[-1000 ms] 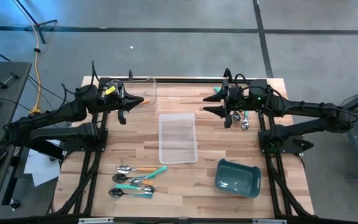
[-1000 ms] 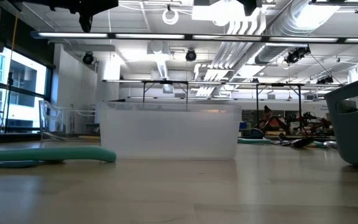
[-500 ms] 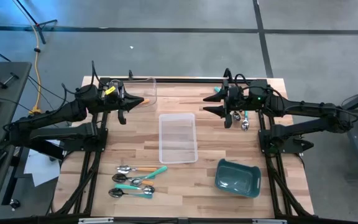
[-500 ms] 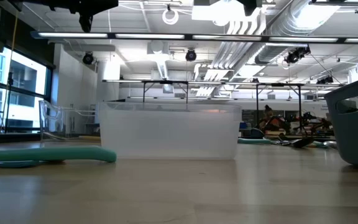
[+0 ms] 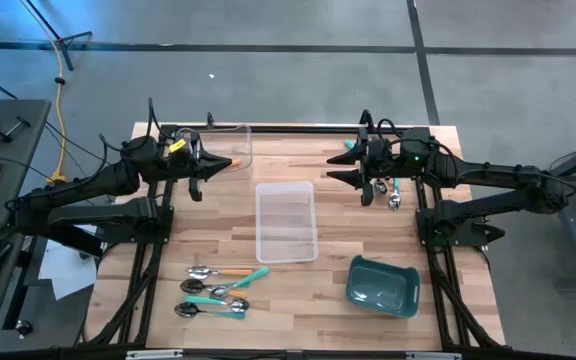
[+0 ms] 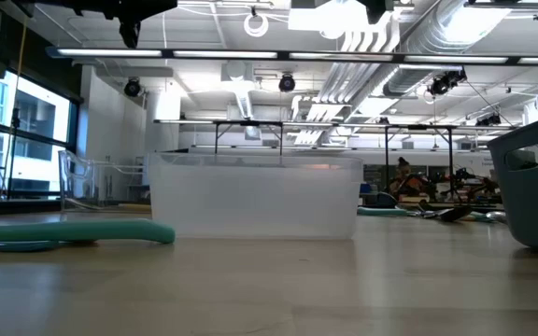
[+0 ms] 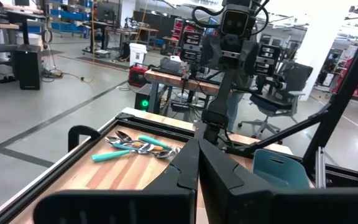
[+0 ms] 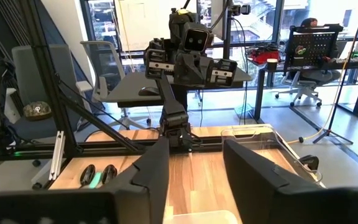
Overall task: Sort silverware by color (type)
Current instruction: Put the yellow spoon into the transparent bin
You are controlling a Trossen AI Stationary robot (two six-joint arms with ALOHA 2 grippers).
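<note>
Several spoons [image 5: 216, 288] with teal and orange handles lie flat near the table's near-left edge; they also show in the right wrist view as spoons [image 8: 98, 174]. A second group of spoons [image 5: 388, 190] lies at the far right under the right arm, seen also as spoons [image 7: 135, 147]. My left gripper [image 5: 223, 163] hovers shut over the far-left table, its fingers [image 7: 197, 155] together with nothing between them. My right gripper [image 5: 336, 168] hovers open over the far-right table [image 8: 194, 155], empty.
A clear tray [image 5: 286, 220] stands mid-table and fills the middle of the low view as a tray [image 6: 255, 196]. Another clear tray [image 5: 236, 142] sits at the far left. A teal bin [image 5: 382, 285] stands near right. Bare wood [image 5: 298, 300] lies between the near spoons and the bin.
</note>
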